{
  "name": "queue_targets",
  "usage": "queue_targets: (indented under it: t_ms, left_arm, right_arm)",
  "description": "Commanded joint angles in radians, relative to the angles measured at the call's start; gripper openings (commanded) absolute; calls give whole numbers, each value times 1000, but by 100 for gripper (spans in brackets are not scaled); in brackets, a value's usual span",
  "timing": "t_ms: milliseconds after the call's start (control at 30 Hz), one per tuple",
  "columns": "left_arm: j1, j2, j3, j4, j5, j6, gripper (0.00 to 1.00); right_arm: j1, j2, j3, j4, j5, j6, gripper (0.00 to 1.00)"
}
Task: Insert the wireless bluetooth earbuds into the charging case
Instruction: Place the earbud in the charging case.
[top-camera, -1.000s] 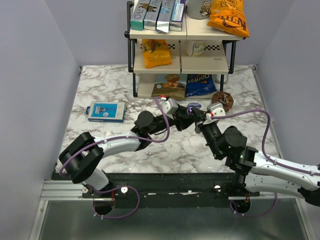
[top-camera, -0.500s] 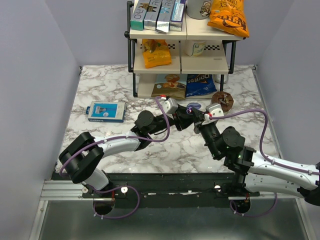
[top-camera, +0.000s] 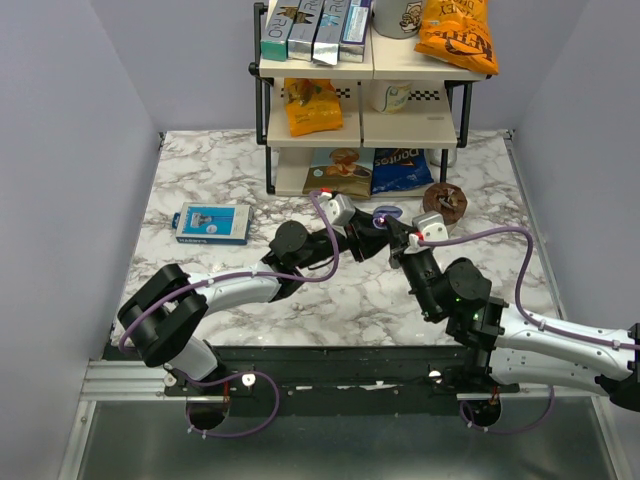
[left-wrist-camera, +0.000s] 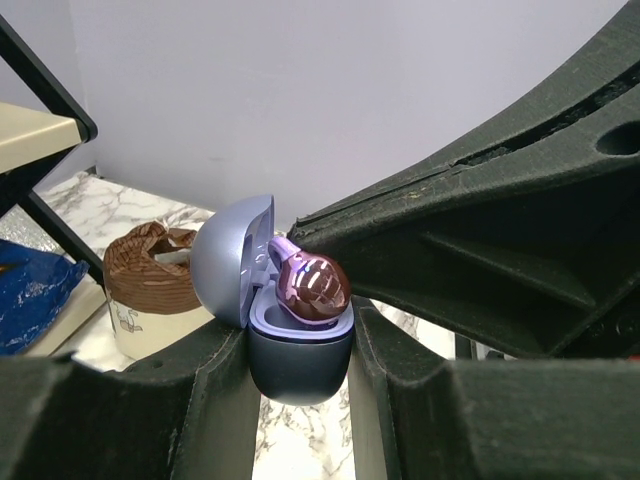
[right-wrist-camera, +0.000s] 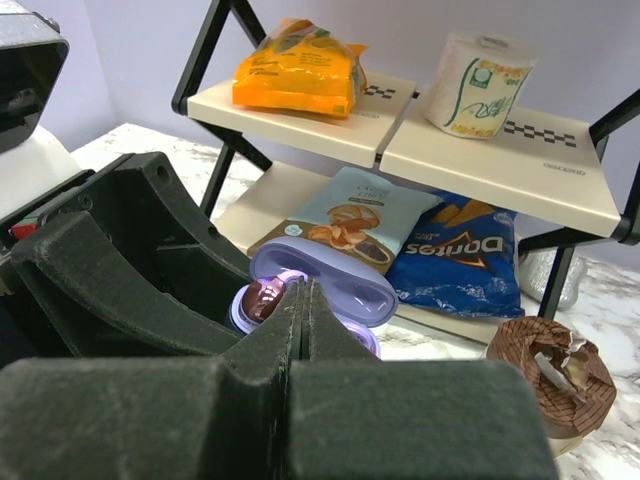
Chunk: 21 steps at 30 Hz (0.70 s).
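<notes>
Two black robot arms reach from the near edge of a marble counter (top-camera: 200, 180) and meet near its middle. The left tool (left-wrist-camera: 300, 350) is closed on the one charging case (left-wrist-camera: 300, 380). A finger presses each side of the case's dark-blue base and holds it upright, with the rounded lavender lid hinged open.

The right tool (right-wrist-camera: 303, 298) has its two fingers pressed fully together and grips nothing. Its tip comes in over the open top of the case.

Only one glossy purple earbud (left-wrist-camera: 315, 288) shows. It sits in a well of the case, stands proud of the rim, and lies right against the right tool's tip.

Left of the arms, one flat blue box (top-camera: 211, 224) lies on the counter. Just beyond the tools sits one small cream bin with a brown liner. At the back stands one shelf rack (top-camera: 320, 141) holding snack packets.
</notes>
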Motion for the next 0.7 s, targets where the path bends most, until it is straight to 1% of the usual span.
queue_targets:
  t_ms: [0,200,667]
  left_arm:
    - [-1,-7,38,68,28,-10,0]
    - [-1,-7,40,69,26,-10,0]
    - [0,1,37,63,31,-2,0]
  right_arm:
    - [4,-1,-21,58,55,-32,1]
    - [5,-11,-31,38,-9,-31,1]
    - [16,-8,-31,18,-43,-69,1]
